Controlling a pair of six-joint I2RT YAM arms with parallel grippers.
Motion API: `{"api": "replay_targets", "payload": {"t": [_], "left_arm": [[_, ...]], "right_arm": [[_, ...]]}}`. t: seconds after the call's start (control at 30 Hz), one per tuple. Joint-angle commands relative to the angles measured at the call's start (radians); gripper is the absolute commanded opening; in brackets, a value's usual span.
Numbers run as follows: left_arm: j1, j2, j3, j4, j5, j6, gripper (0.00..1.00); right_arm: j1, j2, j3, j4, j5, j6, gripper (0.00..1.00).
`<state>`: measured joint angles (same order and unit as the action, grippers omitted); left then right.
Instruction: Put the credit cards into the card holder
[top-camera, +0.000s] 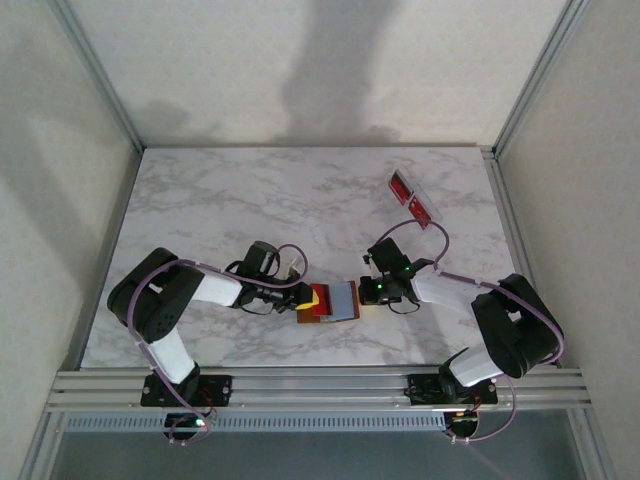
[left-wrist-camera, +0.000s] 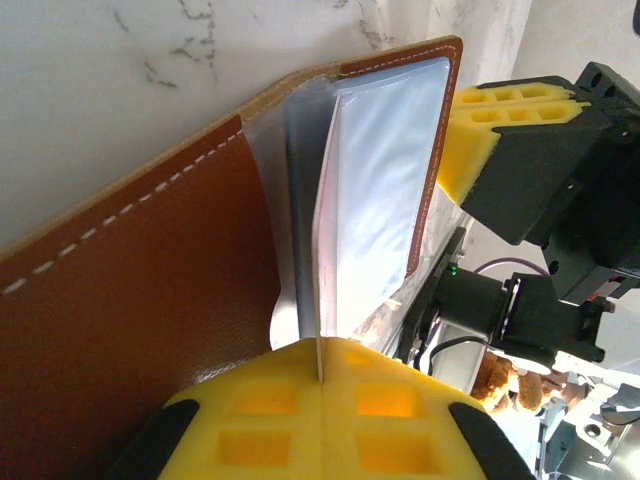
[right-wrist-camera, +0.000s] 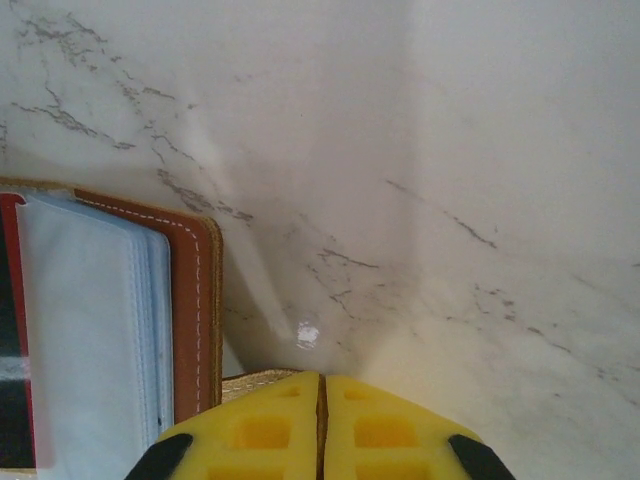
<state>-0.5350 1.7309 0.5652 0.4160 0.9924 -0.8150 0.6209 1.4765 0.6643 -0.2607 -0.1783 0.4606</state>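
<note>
The tan leather card holder (left-wrist-camera: 150, 300) lies open. The left gripper (left-wrist-camera: 320, 362) pinches a red card (left-wrist-camera: 375, 200); the right gripper (right-wrist-camera: 322, 385), closed, sits low at the holder's edge.

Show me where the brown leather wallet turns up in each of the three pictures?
Top external: the card holder lies open, low in the centre of the picture.
Left wrist: its brown leather fills the lower left, seen very close.
Right wrist: its stitched brown edge sits at the left side, low down.
Shared landmark: the marble table under it.
</note>
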Motion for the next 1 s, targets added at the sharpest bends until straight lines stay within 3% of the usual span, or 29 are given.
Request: {"api": "replay_targets", "payload": {"t": [0.0,0.97], "left_arm": [[-0.008,0.0,-0.028,-0.032,0.002,0.028,0.0],[-0.065,0.059,-0.009,0.121,-0.006,-0.081,0.0]], "right_arm": [[0.011,0.004,-0.02,0.004,0.025,0.021,0.0],[0.044,-0.029,-0.057,0.053,-0.06,0.092,0.0]]}}
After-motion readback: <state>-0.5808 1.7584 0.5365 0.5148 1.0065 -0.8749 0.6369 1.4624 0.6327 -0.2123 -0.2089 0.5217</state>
